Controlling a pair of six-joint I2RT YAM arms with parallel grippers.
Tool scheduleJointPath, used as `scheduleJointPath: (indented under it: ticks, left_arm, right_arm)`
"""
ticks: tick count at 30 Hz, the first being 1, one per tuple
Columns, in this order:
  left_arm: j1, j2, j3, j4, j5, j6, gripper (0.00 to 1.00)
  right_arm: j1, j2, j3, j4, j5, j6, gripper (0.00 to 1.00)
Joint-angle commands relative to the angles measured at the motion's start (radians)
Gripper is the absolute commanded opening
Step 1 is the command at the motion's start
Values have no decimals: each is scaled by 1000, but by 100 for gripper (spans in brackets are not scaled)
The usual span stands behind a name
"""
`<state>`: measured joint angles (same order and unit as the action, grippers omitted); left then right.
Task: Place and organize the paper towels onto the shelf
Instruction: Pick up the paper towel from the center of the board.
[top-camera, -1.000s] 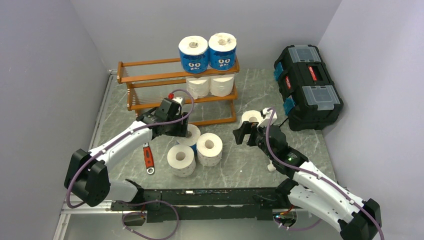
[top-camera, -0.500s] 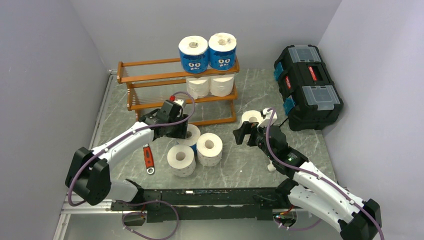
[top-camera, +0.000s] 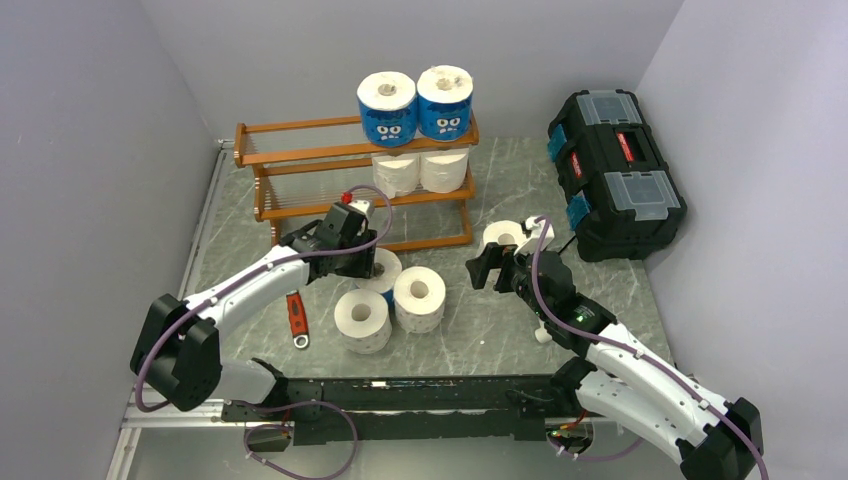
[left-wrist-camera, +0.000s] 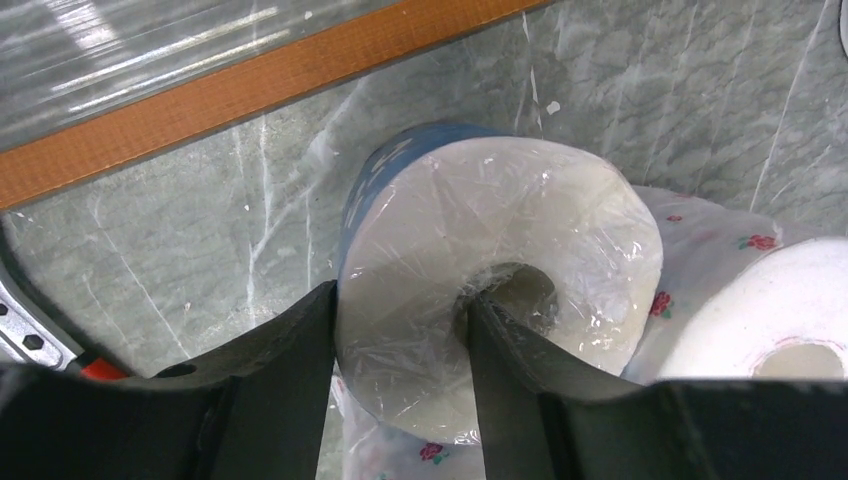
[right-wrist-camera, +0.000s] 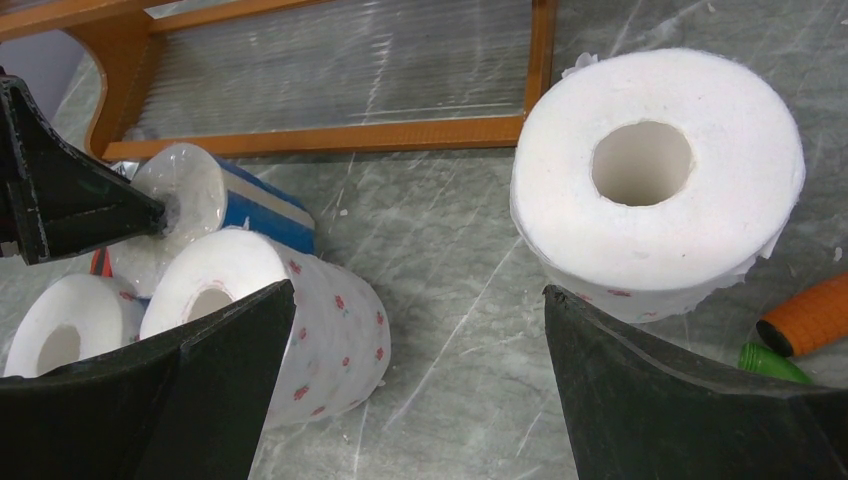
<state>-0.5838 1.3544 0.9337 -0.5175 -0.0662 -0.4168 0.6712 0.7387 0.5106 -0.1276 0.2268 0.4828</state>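
The shelf (top-camera: 300, 155) stands at the back left. Two blue-wrapped paper towels (top-camera: 387, 108) (top-camera: 445, 102) sit on its top tier, and two white ones (top-camera: 397, 172) on the middle tier. On the table before it, a blue-wrapped roll (left-wrist-camera: 430, 250) leans on two white floral rolls (top-camera: 419, 297) (top-camera: 362, 319). My left gripper (left-wrist-camera: 400, 320) is shut on the blue-wrapped roll, one finger in its core, the other against its outer wall. My right gripper (right-wrist-camera: 420, 300) hangs open over bare table, with a white roll (right-wrist-camera: 680, 210) just ahead of its right finger.
A black toolbox (top-camera: 612, 170) fills the back right corner. A red-handled wrench (top-camera: 296, 315) lies left of the floor rolls. An orange-and-green tool handle (right-wrist-camera: 810, 315) lies right of the lone white roll. Grey walls close in on three sides.
My left gripper's fingers have drawn together onto the blue-wrapped roll, and the wrist has shifted slightly. The right arm has not moved.
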Motion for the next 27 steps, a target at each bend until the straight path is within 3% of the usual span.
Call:
scheduleJointPath:
  ticks: [1,10,19,27]
  left_arm:
    - [-18,-22,-24,8,29,-22,48]
    - [-26,-79,-31,17,41,-23,36]
    - [-42,-157,-70,103,129,-19,35]
    - [-42,-179,-38,84,146,46,35]
  right_arm:
    - [3,-5,5,20,8,3,97]
    - [4,-7,6,17,8,5,97]
    - [4,-7,5,19,2,7,97]
    - [4,-4,9,20,2,4,97]
